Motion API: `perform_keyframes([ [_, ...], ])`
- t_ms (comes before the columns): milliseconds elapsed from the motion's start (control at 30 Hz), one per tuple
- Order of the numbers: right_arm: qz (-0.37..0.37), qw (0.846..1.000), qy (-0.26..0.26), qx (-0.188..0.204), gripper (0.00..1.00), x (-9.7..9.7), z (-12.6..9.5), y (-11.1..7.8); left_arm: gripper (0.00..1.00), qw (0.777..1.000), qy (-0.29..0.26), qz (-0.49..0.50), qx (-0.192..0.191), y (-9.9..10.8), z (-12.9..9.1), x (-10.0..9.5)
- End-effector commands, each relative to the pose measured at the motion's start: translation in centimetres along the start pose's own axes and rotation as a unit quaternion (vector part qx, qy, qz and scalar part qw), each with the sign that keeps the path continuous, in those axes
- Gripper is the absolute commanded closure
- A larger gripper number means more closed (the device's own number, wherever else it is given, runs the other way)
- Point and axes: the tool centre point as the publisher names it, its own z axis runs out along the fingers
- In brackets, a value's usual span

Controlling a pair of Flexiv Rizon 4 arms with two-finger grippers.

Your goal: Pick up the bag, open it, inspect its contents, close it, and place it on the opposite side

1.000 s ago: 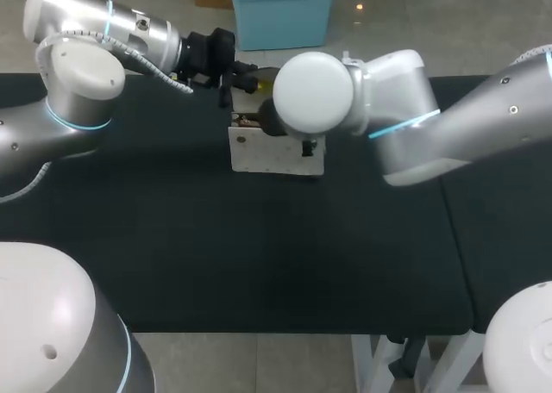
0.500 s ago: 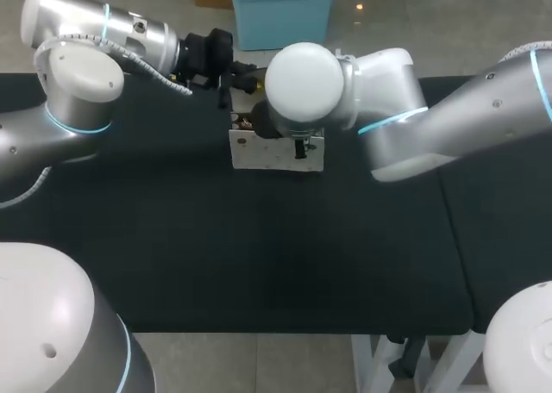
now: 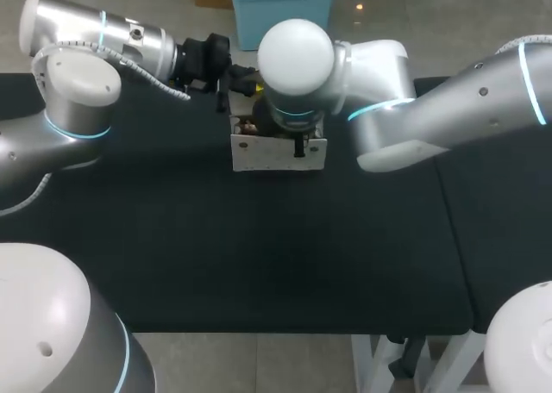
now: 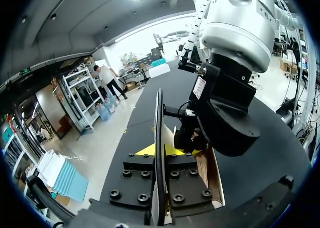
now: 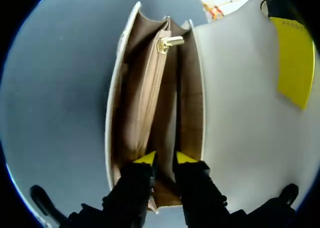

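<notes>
Snagging the lining [image 5: 140, 103] is likely if the right gripper [image 5: 165, 158], tips slightly apart inside the bag [image 3: 267, 153] at upper middle, twists, tearing the flap [image 4: 159, 123] from the left gripper [image 4: 162, 151] clamped on it.

Black desk under even light

The desk [image 3: 259, 255] has a matte black top that runs across the head view from side to side. A seam [image 3: 454, 246] crosses the top from far edge to near edge toward the right. White legs [image 3: 379, 363] show under its near edge.
</notes>
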Motion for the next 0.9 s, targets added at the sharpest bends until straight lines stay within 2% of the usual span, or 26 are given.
perform_keyframes([
  [33,0.002,1.000,0.002,0.000,0.00,0.01,0.81,-0.03,1.00,1.000,0.000,0.002,0.007,0.09,-0.29,0.15],
  [900,0.006,1.000,0.008,0.003,0.00,0.33,0.94,-0.46,1.00,1.000,0.001,0.005,0.008,0.38,-0.17,-0.16],
])
